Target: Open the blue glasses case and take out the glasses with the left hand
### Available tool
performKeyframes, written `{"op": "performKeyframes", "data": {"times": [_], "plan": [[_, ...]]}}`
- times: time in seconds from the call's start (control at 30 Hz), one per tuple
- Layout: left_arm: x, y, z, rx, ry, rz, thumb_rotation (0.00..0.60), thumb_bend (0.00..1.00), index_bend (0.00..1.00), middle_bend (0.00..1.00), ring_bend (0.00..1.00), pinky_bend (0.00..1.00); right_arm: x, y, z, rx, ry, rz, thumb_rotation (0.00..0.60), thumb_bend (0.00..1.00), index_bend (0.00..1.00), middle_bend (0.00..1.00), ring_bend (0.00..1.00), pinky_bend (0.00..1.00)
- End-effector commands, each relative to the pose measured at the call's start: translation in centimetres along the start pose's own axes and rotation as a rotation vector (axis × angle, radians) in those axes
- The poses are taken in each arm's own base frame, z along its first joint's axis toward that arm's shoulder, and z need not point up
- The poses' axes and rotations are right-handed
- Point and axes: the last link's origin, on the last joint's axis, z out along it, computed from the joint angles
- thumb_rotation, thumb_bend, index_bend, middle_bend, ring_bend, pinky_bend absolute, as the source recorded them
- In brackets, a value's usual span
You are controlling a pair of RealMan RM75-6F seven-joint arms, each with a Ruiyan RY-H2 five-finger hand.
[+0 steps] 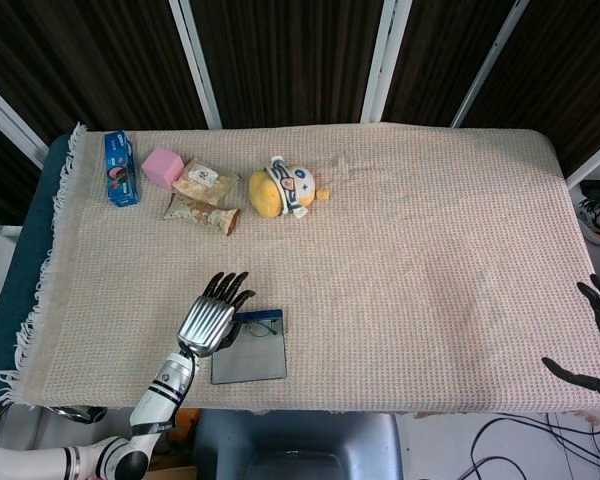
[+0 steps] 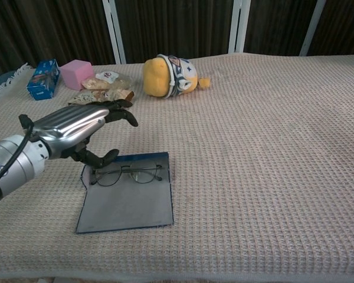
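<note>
The case (image 2: 127, 200) already lies open and flat near the front edge of the surface (image 2: 271, 153), left of centre, so the first half of the task looks done. The glasses (image 2: 128, 174) rest inside it along its far edge, frame folded and lenses flat, not yet lifted. The left hand (image 2: 76, 131) hovers just above the far left part of the case, palm down, fingers (image 2: 115, 112) stretched forward and slightly apart, thumb hanging below toward the left lens; it holds nothing. In the chest view the thumb tip seems very near the frame, but whether it touches I cannot tell. In the head view the hand (image 1: 210, 320) overlaps the left edge of the case (image 1: 252, 360) and hides part of the glasses (image 1: 263, 322). The right hand (image 1: 595, 345) sits at the far right edge of the surface, well apart from the case, fingers spread and empty, taking no part. What is left, by my judgement, is the whole pickup: lower the left hand onto the thin frame, pinch it, and lift it clear of the case. The frame is thin and lies flat, so a firm pinch may be hard to get. At the back of the surface lie a plush toy (image 2: 168, 75), a pink block (image 2: 76, 73), a blue packet (image 2: 43, 79) and some wrapped snacks (image 2: 106, 88), all well away.
</note>
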Motion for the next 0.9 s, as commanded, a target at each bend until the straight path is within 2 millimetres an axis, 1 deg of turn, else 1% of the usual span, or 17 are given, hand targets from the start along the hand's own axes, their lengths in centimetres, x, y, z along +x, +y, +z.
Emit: {"op": "performKeyframes", "data": {"times": [0.03, 0.2, 0.6, 0.9], "plan": [[0.2, -0.8, 0.0, 0.024, -0.022, -0.020, 0.600, 0.43, 0.29, 0.00, 0.00, 0.00, -0.1, -0.1, 0.0, 0.005, -0.005, -0.003, 0.600, 0.20, 0.00, 0.00, 0.00, 0.01], [-0.1, -1.5, -0.3, 0.042, -0.061, -0.010, 0.600, 0.43, 0.32, 0.00, 0.00, 0.01, -0.3, -0.3, 0.0, 0.009, -0.009, -0.009, 0.600, 0.20, 0.00, 0.00, 0.00, 0.01], [-1.4, -1.3, 0.6, 0.057, -0.098, -0.016, 0.600, 0.43, 0.34, 0.00, 0.00, 0.01, -0.6, -0.5, 0.1, 0.012, -0.024, -0.020, 0.600, 0.20, 0.00, 0.00, 0.00, 0.01], [-2.1, -1.1, 1.4, 0.068, -0.108, -0.014, 0.600, 0.43, 0.35, 0.00, 0.00, 0.01, -0.6, -0.4, 0.1, 0.010, -0.024, -0.019, 0.600, 0.20, 0.00, 0.00, 0.00, 0.01]]}}
